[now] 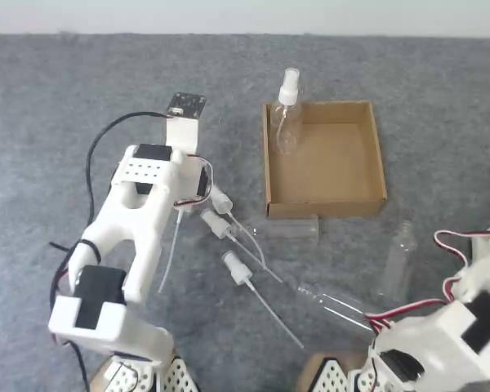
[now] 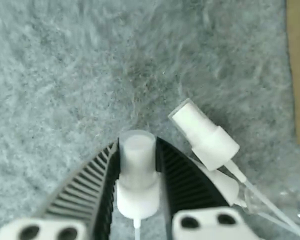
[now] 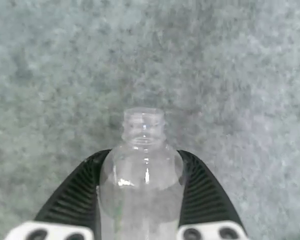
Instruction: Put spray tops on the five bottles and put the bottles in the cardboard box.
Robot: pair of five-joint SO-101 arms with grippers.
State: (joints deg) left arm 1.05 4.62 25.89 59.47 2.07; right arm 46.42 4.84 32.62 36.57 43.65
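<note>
Operator: State of the left fingers (image 2: 90,182)?
Technician: Clamped on a spray top (image 2: 136,175), just above the tabletop (image 2: 50,75).
Operator: Right fingers (image 3: 75,195)?
Technician: Clamped around an uncapped bottle (image 3: 142,172), neck pointing outward.
Operator: Cardboard box (image 1: 327,208)?
Technician: It holds one capped bottle (image 1: 286,122), at its far left corner.

A robotics test bench is being indicated; lab or hobby workshop cannot be told. The table is being covered edge to edge by a grey felt-like mat (image 1: 408,73). A white left arm (image 1: 139,220) and right arm (image 1: 449,335) are being fed by exposed cables (image 1: 88,175) — a pale wall (image 1: 229,15) is being shown behind.
</note>
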